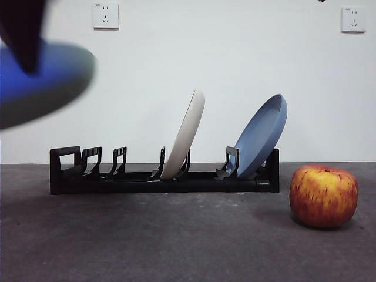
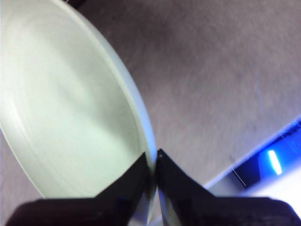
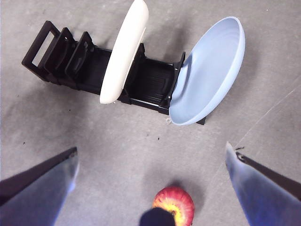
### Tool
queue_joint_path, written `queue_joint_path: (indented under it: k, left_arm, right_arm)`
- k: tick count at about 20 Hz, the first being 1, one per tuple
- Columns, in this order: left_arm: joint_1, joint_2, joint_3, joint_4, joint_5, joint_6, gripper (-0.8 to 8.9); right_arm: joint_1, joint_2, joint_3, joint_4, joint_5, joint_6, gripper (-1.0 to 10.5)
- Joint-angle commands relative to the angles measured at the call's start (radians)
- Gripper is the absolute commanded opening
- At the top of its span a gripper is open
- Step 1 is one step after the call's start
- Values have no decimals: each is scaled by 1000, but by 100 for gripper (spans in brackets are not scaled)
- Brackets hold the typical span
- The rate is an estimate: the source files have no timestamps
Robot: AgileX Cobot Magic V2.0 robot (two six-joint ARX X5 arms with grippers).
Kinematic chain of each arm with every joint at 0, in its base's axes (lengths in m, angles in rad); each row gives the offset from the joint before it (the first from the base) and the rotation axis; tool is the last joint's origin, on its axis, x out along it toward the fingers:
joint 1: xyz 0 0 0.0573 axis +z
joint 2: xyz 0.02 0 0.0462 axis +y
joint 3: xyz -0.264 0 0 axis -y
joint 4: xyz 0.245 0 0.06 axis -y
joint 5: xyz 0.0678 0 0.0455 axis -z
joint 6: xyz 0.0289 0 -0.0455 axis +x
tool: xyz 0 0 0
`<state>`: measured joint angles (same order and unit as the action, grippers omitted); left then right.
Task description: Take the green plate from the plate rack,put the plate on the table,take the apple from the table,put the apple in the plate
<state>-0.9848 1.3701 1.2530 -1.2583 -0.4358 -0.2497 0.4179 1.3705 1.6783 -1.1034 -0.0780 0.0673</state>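
Observation:
My left gripper [image 1: 23, 41] is up at the far left, above the table [image 1: 176, 247], shut on the rim of the green plate [image 1: 47, 82]. The plate is blurred and looks bluish there. In the left wrist view the plate [image 2: 66, 108] is pale green, with its edge pinched between the jaws of the left gripper [image 2: 154, 165]. The black plate rack [image 1: 164, 182] stands on the table with its leftmost slots empty. The apple [image 1: 324, 195] sits on the table at the right. My right gripper [image 3: 151, 149] hangs open, high over the apple [image 3: 174, 202] and the rack [image 3: 150, 84].
A cream-white plate [image 1: 185, 135] leans in the rack's middle slot and a blue plate [image 1: 261, 135] leans at its right end. Both also show from above, the cream-white plate [image 3: 124, 52] and the blue plate [image 3: 209, 70]. A white wall stands behind.

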Motion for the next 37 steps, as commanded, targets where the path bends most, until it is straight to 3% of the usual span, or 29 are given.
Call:
queue_joint_path:
  k: [1,8,25,26,29,30,37]
  left_arm:
    - [-5,118,0,117,-2,73,-9]
    - [-7,291,0,352,74,100,-9]
    - [-54,478,0,358,227,100,2]
    - [-51,478,0,357,228,100,23]
    - [-48,478,0,359,227,101,343]
    - [-48,478,0,359,227,100,391]
    - [-30,442,48,312,214,104,390]
  right_arm:
    - [0,1,6,3,1,0,689]
    - [0,1,6,3,1,0,689]
    - [0,1,6,4,8,0,689]
    - [0,1,6,4,8,-1,689]
    - [0,1,6,3,8,0,689]
    - [0,1,6,3,8,0,689]
    - [0,1,6,-5,8,-7,689]
